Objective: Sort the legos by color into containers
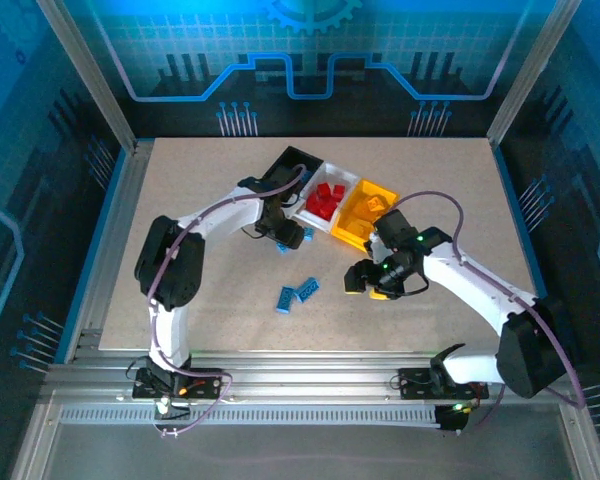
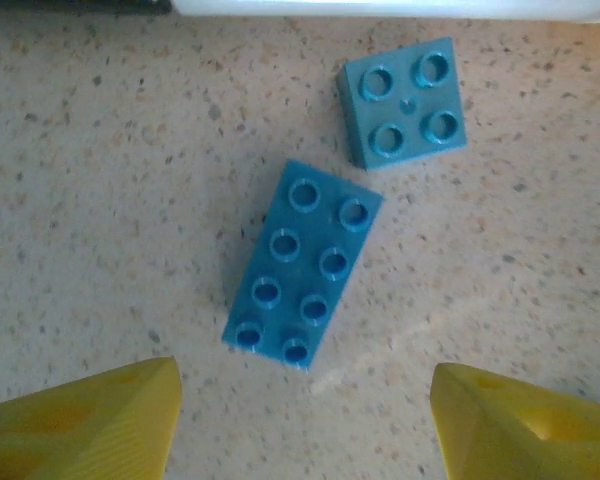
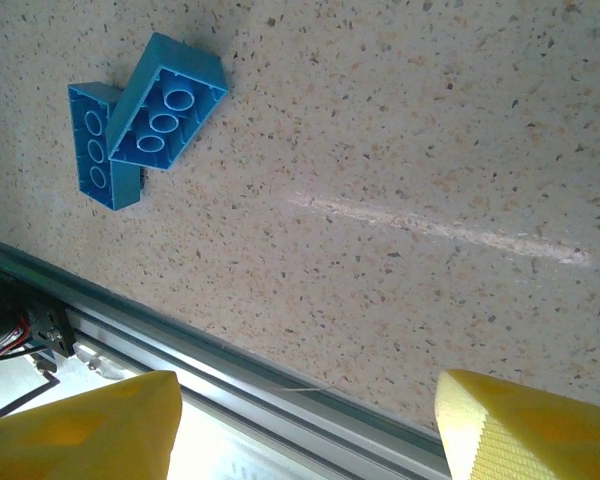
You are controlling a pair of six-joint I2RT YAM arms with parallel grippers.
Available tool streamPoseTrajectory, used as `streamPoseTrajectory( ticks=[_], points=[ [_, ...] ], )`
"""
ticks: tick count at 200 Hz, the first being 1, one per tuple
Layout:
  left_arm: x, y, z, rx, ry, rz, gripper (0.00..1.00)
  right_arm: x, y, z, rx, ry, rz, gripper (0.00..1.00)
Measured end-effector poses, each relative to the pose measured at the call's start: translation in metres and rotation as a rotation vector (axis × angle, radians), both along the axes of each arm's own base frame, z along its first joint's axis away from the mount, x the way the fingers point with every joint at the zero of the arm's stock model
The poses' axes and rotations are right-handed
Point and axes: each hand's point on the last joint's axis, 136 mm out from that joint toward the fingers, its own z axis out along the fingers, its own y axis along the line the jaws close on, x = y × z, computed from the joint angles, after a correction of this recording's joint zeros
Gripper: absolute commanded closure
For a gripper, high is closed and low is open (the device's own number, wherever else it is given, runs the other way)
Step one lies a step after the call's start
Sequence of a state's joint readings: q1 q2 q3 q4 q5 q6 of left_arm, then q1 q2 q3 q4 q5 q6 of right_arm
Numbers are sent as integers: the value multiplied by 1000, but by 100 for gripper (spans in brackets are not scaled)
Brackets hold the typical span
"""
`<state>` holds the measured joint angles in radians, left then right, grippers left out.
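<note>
Two blue legos lie under my left gripper [image 2: 300, 425]: a long two-by-four brick [image 2: 302, 265] and a square two-by-two brick [image 2: 405, 100]. That gripper [image 1: 285, 238] hangs open above them, beside the bins, with nothing between its yellow fingers [image 2: 90, 420]. The black bin [image 1: 288, 165], the white bin [image 1: 342, 178] with red legos [image 1: 326, 198] and the yellow-orange bin [image 1: 352, 235] with yellow legos [image 1: 370, 208] stand in a row. Two more blue bricks [image 1: 297, 294] lie mid-table; the right wrist view shows one [image 3: 168, 100] leaning on the other [image 3: 95, 165]. My right gripper [image 1: 365, 283] is open and empty [image 3: 300, 425].
The table's front edge and its aluminium rail [image 3: 230, 350] run well in front of the right gripper. The white bin's rim [image 2: 380, 5] borders the top of the left wrist view. Bare speckled tabletop [image 1: 440, 190] lies right of the bins.
</note>
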<state>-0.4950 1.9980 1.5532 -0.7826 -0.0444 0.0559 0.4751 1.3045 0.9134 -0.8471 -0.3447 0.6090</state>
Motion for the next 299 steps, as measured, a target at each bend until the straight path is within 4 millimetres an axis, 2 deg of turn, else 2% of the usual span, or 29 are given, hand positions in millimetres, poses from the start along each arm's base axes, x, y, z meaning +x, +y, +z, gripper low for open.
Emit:
streamPoseTrajectory(
  ticks=[31, 79, 145, 162, 201, 252, 274, 299],
  points=[
    [16, -8, -17, 23, -4, -43, 31, -5, -3, 10, 5, -26, 0, 31],
    [18, -12, -36, 51, 11, -74, 32, -8, -8, 14, -6, -37, -8, 31],
    [17, -8, -51, 102, 4, -82, 44, -9, -9, 11, -17, -21, -12, 31],
    [16, -8, -51, 100, -6, -83, 49, -9, -9, 9, -21, -13, -12, 31],
    [11, -9, -48, 92, -38, -75, 67, -8, -8, 7, -24, -7, -11, 31],
    [-18, 24, -43, 148, 19, -3, 68, -2, -5, 5, -21, -3, -9, 31],
    [-21, 41, -25, 115, 36, 99, 68, 0, -3, 4, -18, -11, -7, 31],
    [0, 60, 10, -13, 15, 269, 68, 3, -1, 4, -10, -20, -5, 31]
  ],
)
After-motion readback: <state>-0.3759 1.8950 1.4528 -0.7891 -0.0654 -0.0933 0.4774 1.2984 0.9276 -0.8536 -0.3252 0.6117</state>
